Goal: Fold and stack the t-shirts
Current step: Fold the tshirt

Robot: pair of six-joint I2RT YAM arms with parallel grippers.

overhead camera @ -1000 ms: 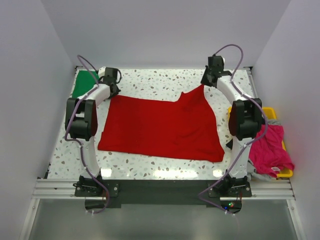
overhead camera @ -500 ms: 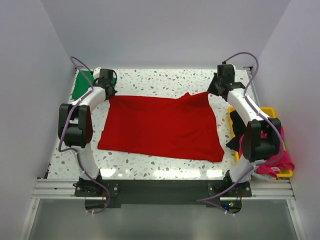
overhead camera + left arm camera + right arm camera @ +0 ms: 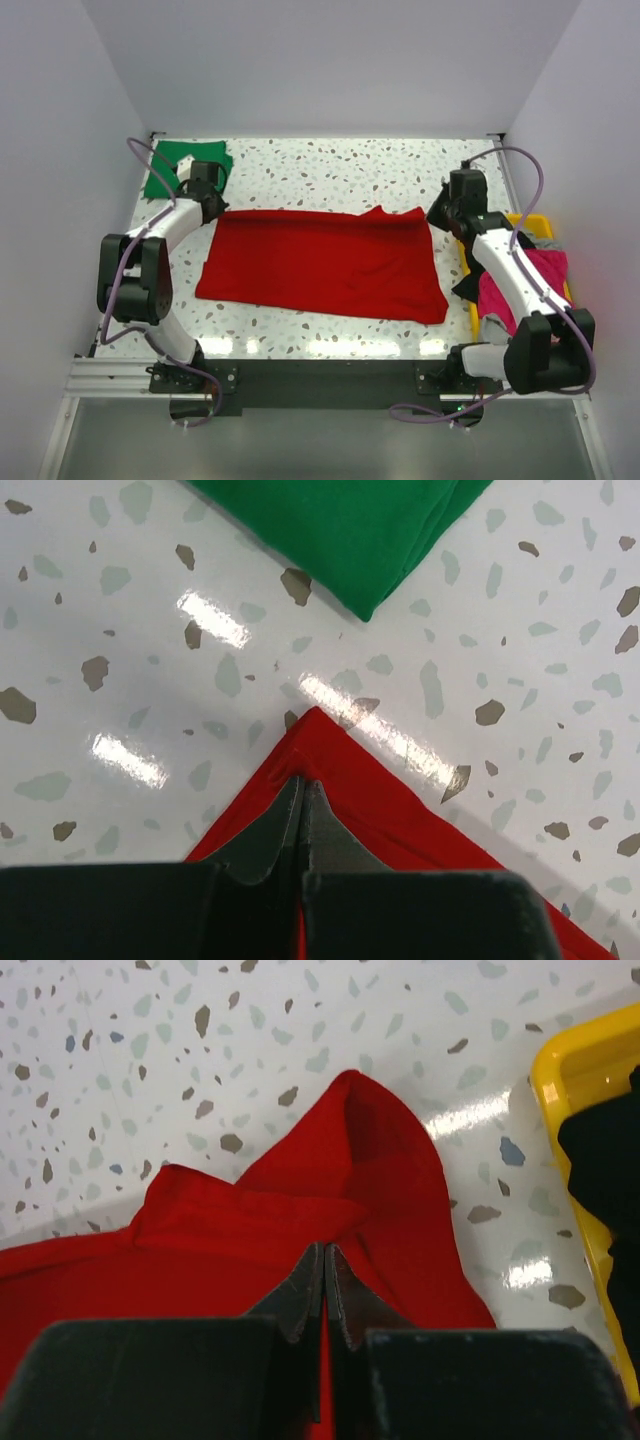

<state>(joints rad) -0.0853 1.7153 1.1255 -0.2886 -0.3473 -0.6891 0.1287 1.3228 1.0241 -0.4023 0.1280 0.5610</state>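
Both jaws pinch the red t-shirt [image 3: 320, 265] — one far corner each.

Two t-shirts on the one speckled table [image 3: 330, 165]: one red t-shirt [image 3: 320, 265] across the middle, one green t-shirt [image 3: 165, 170] at the far left corner; one yellow tray [image 3: 540, 225] at the right edge; in it one magenta garment [image 3: 545, 275], one black garment [image 3: 605, 1160], and what seems to be one grey garment [image 3: 492, 325], mostly hidden; two arms, one left arm [image 3: 170, 225] and one right arm [image 3: 510, 265]; two grippers, one left gripper [image 3: 303, 785] and one right gripper [image 3: 325, 1255].
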